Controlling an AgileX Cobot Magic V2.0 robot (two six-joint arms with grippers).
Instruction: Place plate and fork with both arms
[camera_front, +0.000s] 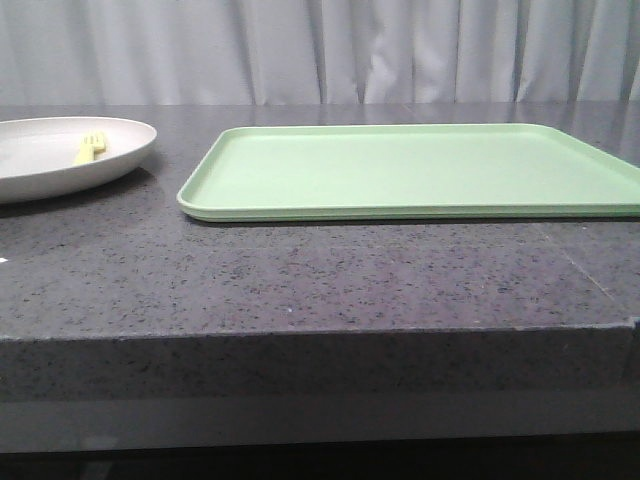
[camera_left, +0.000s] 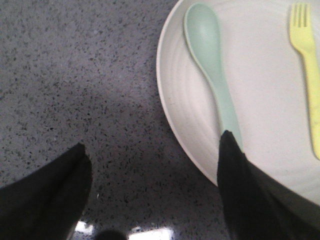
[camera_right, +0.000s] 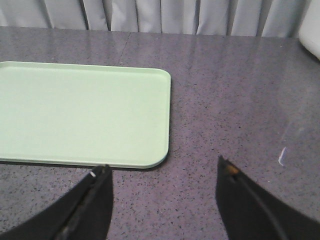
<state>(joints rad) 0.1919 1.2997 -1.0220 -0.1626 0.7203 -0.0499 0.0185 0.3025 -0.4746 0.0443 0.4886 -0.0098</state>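
Observation:
The off-white plate (camera_front: 60, 160) rests on the dark speckled counter at the far left, with the yellow fork (camera_front: 90, 147) lying in it. In the left wrist view the plate (camera_left: 200, 125) also holds a pale green spoon (camera_left: 212, 75) beside the fork (camera_left: 311, 85). My left gripper (camera_left: 152, 142) is open; one finger stands over bare counter, the other over the plate's rim by the spoon handle. My right gripper (camera_right: 162, 170) is open over bare counter, just off the tray's corner, with nothing between its fingers. Neither arm shows in the front view.
A flat light-green tray (camera_front: 420, 172) lies on the counter from the middle to the right; its corner (camera_right: 155, 150) sits close to my right gripper. The counter's front edge (camera_front: 320, 335) runs across the front view. Grey curtains hang behind. A white object (camera_right: 311, 30) is at the right wrist view's edge.

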